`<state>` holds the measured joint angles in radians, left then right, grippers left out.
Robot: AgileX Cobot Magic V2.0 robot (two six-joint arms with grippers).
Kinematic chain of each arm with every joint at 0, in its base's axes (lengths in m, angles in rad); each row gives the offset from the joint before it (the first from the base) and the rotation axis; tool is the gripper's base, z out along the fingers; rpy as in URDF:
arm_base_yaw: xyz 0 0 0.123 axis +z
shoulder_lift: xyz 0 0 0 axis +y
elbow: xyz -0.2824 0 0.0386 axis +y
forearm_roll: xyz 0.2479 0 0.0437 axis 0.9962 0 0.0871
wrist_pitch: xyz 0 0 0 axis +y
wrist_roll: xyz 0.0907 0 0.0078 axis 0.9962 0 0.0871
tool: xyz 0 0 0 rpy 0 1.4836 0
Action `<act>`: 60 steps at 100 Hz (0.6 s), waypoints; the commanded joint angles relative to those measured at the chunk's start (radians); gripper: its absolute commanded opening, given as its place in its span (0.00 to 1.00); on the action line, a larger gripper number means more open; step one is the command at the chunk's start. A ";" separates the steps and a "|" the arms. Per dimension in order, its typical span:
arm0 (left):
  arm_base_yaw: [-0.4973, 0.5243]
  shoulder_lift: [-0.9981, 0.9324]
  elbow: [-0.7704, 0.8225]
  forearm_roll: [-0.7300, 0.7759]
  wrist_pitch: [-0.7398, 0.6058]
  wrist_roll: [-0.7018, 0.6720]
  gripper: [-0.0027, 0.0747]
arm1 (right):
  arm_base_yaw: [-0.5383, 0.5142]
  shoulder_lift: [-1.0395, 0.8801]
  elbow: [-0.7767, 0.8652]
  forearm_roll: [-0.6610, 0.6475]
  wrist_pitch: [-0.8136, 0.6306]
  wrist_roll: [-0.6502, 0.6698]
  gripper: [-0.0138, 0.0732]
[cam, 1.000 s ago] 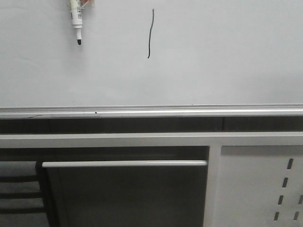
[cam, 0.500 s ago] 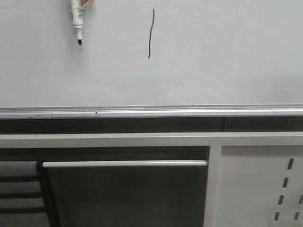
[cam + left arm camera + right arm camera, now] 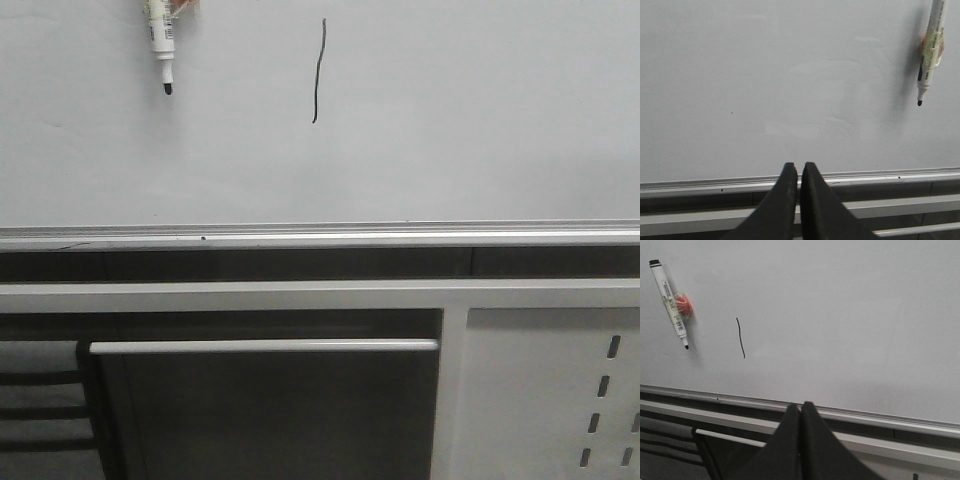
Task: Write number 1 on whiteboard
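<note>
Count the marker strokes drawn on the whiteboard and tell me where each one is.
1. A single near-vertical black stroke, the number 1, sits on the whiteboard to the right of the marker pen stuck there. No other strokes show, though the board runs past the frame edges.

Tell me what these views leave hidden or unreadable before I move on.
- White marker pen: upper barrel cut off by the front view's top edge.
- Its label print: too small to read in any view.
- Orange-red piece behind the pen: mostly hidden by the barrel.
- Thin black stroke on the pale whiteboard: outside the left wrist view.
- Both arms: outside the front view.
</note>
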<state>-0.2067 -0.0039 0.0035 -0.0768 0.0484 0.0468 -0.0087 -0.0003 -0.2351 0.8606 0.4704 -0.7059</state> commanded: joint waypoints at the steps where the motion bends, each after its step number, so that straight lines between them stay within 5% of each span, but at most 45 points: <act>1: -0.007 -0.023 0.041 0.000 -0.065 -0.012 0.01 | -0.006 0.014 -0.013 -0.046 -0.094 0.009 0.08; 13: -0.007 -0.023 0.041 0.000 -0.065 -0.012 0.01 | -0.007 0.023 0.024 -0.420 -0.182 0.411 0.08; 21: -0.007 -0.023 0.041 0.000 -0.065 -0.012 0.01 | -0.007 0.023 0.056 -0.634 -0.220 0.564 0.08; 38: -0.007 -0.023 0.041 0.000 -0.065 -0.012 0.01 | -0.007 0.016 0.162 -0.769 -0.362 0.588 0.08; 60: -0.007 -0.023 0.041 0.000 -0.065 -0.012 0.01 | -0.007 -0.027 0.271 -0.795 -0.364 0.595 0.08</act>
<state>-0.2067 -0.0039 0.0035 -0.0768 0.0484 0.0468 -0.0087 -0.0094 0.0101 0.0875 0.1833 -0.1194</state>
